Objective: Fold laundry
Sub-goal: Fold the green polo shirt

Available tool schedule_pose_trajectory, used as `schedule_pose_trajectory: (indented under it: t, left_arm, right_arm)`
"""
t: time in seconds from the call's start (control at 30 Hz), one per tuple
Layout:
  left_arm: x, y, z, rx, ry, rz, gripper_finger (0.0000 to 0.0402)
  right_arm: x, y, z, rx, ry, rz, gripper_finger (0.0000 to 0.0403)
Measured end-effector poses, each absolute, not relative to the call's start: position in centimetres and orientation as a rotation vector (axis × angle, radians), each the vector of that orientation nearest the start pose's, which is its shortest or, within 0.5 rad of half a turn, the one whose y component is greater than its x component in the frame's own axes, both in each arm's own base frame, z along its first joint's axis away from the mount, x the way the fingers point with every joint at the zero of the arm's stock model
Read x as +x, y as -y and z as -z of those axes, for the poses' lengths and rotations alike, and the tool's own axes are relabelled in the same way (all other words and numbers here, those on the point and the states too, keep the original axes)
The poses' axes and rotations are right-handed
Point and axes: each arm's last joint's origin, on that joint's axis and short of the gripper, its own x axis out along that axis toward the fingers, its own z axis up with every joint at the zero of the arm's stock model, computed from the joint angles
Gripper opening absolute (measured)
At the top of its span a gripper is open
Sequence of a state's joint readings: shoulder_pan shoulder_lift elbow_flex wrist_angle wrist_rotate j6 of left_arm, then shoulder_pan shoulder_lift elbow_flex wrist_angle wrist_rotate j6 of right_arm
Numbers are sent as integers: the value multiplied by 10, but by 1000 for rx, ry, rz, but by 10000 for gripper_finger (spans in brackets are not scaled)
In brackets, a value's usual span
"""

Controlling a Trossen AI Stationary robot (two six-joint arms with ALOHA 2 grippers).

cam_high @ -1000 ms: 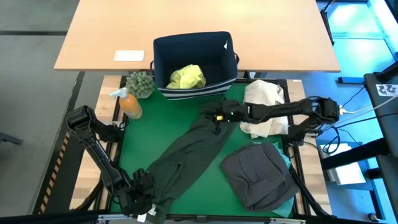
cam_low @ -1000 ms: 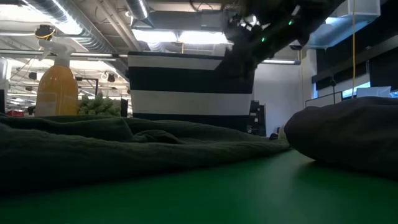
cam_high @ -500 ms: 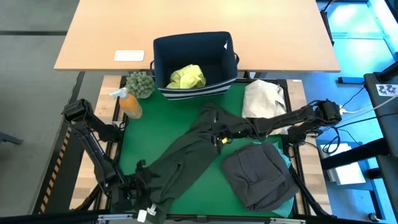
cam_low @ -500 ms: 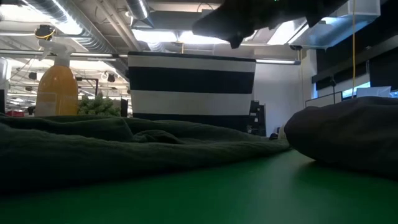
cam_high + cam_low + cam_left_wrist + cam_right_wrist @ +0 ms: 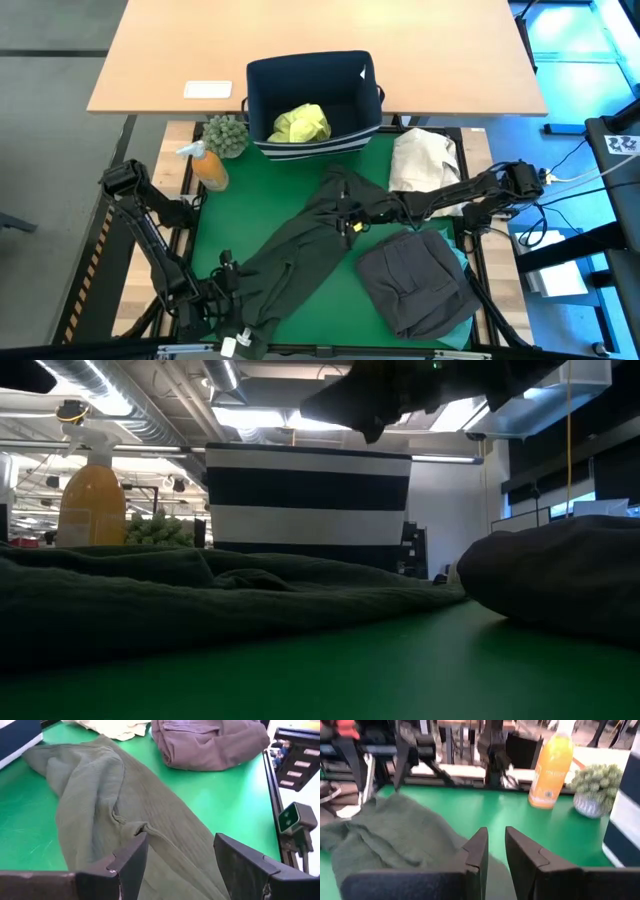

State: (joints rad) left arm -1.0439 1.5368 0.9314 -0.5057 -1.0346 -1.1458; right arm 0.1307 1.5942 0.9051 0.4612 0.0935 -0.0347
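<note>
Two grippers flank your long dark olive cloth garment (image 5: pixel 300 255), sprawled diagonally and rumpled across the green mat (image 5: pixel 240 215). Left gripper (image 5: pixel 180 862) hangs spread over its near end; right gripper (image 5: pixel 492 850), nearly closed and seemingly empty, hovers above the far end. Pinch one layer only, or you'll likely drag it crooked.

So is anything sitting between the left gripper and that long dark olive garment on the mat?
Nothing visible. The left gripper is open right over the near end of the dark olive garment, with only cloth showing between its fingers.
</note>
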Motion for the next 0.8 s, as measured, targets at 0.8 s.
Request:
schedule_pose_trajectory:
  t: [0.8]
  left_arm:
    - [174,230,-204,-304,-489,-295,222]
  right_arm:
    - [337,-83,-232,-120,-245,-271,65]
